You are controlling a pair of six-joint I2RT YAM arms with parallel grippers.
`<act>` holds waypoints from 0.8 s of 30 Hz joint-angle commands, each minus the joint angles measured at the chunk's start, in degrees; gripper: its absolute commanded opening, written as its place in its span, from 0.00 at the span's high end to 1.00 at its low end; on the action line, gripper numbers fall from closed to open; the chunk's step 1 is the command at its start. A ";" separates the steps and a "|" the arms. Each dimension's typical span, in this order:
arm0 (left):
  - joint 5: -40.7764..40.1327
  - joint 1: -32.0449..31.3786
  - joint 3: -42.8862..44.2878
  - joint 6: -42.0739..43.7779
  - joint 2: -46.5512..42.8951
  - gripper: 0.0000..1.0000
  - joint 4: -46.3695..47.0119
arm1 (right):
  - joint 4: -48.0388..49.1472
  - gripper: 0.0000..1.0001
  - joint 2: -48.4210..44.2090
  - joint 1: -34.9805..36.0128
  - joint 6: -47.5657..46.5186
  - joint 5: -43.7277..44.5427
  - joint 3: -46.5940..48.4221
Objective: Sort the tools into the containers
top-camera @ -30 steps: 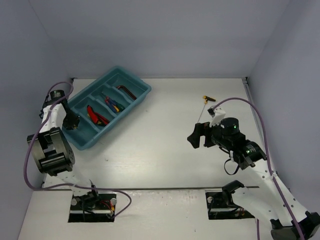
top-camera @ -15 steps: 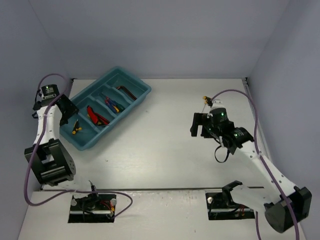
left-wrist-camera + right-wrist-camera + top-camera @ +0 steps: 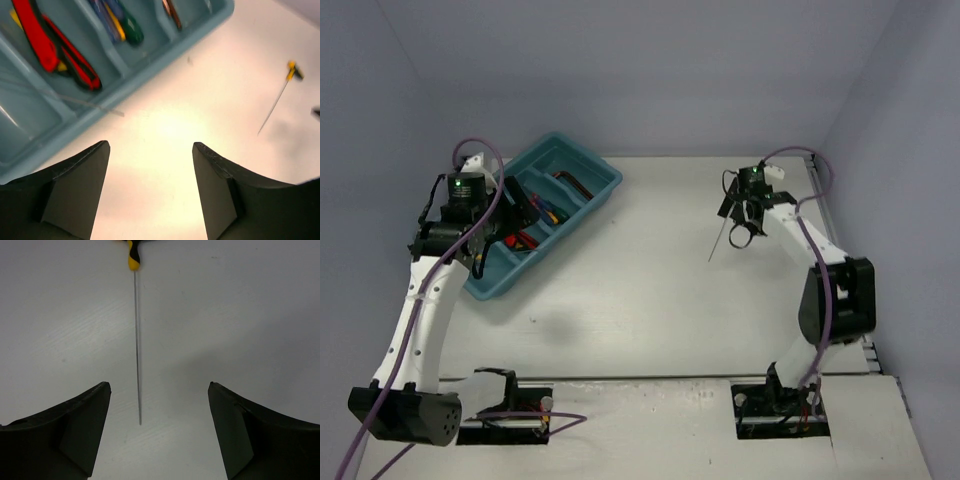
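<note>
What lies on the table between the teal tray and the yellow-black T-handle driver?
Nothing: that stretch of table between the teal tray and the T-handle driver is bare, as the top view shows.

Thin yellow-black driver (image 3: pixel 137 340), seemingly T-handled, between the spread claw (image 3: pixel 157 390)

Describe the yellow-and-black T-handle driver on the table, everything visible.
The T-handle driver has a yellow-and-black handle, seemingly plastic, and a long, thin, straight metal-looking shaft. It lies flat on the white table, apart from the teal tray. The right gripper hangs above, open fingers either side of the shaft's tip, not touching it.
</note>
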 commanded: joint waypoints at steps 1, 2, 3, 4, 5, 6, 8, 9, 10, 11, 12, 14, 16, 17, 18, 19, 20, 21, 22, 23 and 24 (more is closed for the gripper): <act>1.95 -4.22 -3.46 -0.21 -4.35 0.36 -3.14 | 4.03 0.28 9.96 -0.56 0.52 1.17 9.08; 2.24 -4.65 -4.26 -0.02 -5.03 0.36 -3.83 | 4.07 0.30 11.94 -0.60 0.06 0.71 10.46; 2.64 -4.74 -5.18 0.14 -5.51 0.36 -4.23 | 4.16 0.33 13.35 -0.61 -0.30 0.33 11.35; 3.02 -4.85 -5.57 0.31 -6.10 0.36 -4.61 | 4.27 0.38 14.98 -0.67 -0.73 -0.16 12.38; 3.17 -4.98 -6.30 0.50 -6.84 0.36 -5.00 | 4.44 0.42 16.58 -0.73 -1.00 -0.77 13.24; 3.21 -5.06 -6.99 0.69 -7.46 0.36 -5.31 | 4.63 0.47 17.89 -0.74 -1.19 -1.27 13.86; 3.20 -5.06 -8.07 1.04 -8.06 0.36 -5.74 | 4.98 0.52 19.80 -0.77 -1.21 -1.91 14.51; 3.39 -5.06 -8.82 1.23 -8.37 0.36 -6.11 | 5.17 0.55 21.29 -0.77 -1.21 -2.22 14.95; 3.79 -5.06 -8.91 1.30 -8.38 0.36 -6.26 | 5.31 0.57 21.79 -0.77 -1.08 -2.70 15.02; 4.10 -5.06 -8.99 1.38 -8.38 0.36 -6.42 | 5.41 0.58 22.31 -0.77 -0.97 -2.96 15.11; 4.25 -5.02 -9.02 1.54 -8.45 0.36 -6.68 | 5.51 0.60 22.88 -0.74 -0.84 -2.92 15.07; 4.28 -5.05 -8.94 1.91 -8.56 0.36 -7.31 | 5.69 0.65 23.83 -0.76 -0.45 -2.38 14.81; 4.18 -5.06 -8.65 2.30 -8.65 0.36 -7.51 | 5.85 0.67 24.45 -0.68 -0.33 -2.08 14.38; 4.26 -5.06 -8.58 2.37 -8.61 0.36 -7.57 | 5.84 0.69 24.69 -0.68 -0.25 -1.98 14.07; 4.36 -5.06 -8.58 2.39 -8.56 0.36 -7.62 | 5.80 0.71 24.97 -0.70 -0.13 -1.84 13.77; 4.37 -5.06 -8.58 2.46 -8.54 0.36 -7.63 | 5.88 0.74 25.22 -0.76 0.01 -1.60 13.42; 4.53 -5.06 -8.58 2.46 -8.39 0.36 -7.70 | 5.88 0.76 25.46 -0.69 -0.15 -1.44 12.86; 4.53 -5.06 -8.66 2.46 -8.38 0.36 -7.62 | 5.88 0.78 25.55 -0.68 -0.07 -1.18 12.42; 4.60 -4.99 -8.60 2.40 -8.25 0.36 -7.62 | 5.81 0.82 25.62 -0.75 -0.20 -0.85 11.82; 4.73 -5.01 -8.54 2.30 -8.13 0.36 -7.58 | 5.83 0.88 25.71 -0.73 -0.32 -0.63 11.29; 4.90 -5.06 -8.48 2.20 -8.03 0.36 -7.53 | 5.88 0.95 25.82 -0.69 -0.44 -0.48 10.81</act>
